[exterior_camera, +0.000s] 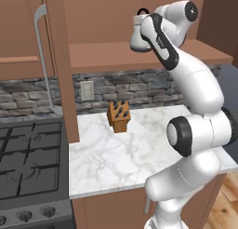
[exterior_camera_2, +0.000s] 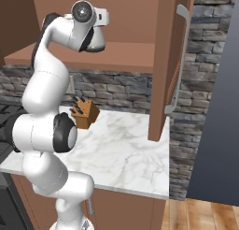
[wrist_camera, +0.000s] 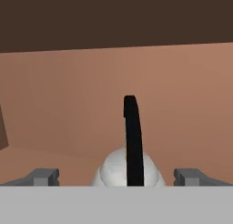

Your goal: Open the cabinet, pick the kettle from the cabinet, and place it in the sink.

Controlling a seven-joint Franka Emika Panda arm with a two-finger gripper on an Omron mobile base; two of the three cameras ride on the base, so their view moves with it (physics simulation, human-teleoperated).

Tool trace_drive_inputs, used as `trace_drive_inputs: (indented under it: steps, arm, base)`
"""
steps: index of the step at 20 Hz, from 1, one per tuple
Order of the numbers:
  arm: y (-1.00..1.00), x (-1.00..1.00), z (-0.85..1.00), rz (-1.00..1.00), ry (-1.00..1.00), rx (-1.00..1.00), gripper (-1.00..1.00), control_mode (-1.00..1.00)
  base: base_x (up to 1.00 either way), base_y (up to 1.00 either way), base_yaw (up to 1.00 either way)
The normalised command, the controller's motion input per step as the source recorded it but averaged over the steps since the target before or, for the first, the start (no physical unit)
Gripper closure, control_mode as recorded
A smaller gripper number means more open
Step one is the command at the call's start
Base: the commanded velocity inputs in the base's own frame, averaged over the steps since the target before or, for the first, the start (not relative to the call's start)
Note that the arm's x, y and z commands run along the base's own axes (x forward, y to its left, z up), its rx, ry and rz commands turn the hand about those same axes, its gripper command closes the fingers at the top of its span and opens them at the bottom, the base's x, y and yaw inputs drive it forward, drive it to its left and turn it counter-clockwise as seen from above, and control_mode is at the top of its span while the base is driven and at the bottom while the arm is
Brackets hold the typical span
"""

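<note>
While the cabinet (exterior_camera: 56,74) door stands open, I see the kettle (wrist_camera: 126,170) sitting on its shelf. My gripper (wrist_camera: 116,176) is wide open, one finger on each side, not touching it.

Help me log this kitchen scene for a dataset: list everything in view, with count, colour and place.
cabinet: one, reddish-brown, on the wall, doors open
bar handles: two seen, silver, on the open doors
kettle: one, silver-grey with black handle, on the cabinet shelf
knife block: one, brown, on the counter by the wall
counter: one, white marble
stove: one, black, left of the counter
wall outlet: one, pale, on the grey stone backsplash
gripper: one, grey fingertips open either side of the kettle
</note>
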Motion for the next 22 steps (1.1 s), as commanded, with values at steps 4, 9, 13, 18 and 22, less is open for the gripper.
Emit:
trace_drive_inputs:
  steps: [4, 9, 13, 18, 22]
  arm:
    - [0.06, 0.15, -0.06, 0.02, 0.00, 0.00, -1.00, -1.00]
    - [0.07, 0.14, -0.10, 0.02, 0.00, 0.00, -1.00, -1.00]
    - [0.07, 0.15, -0.11, 0.03, 0.00, 0.00, -1.00, -1.00]
    - [0.04, 0.18, -0.06, 0.04, 0.00, 0.00, -1.00, -1.00]
    - [0.00, 0.15, -0.03, 0.04, 0.00, 0.00, -1.00, -1.00]
  base:
    - [0.00, 0.00, 0.00]
    - [0.00, 0.00, 0.00]
    - [0.00, 0.00, 0.00]
    - [0.00, 0.00, 0.00]
    - [0.00, 0.00, 0.00]
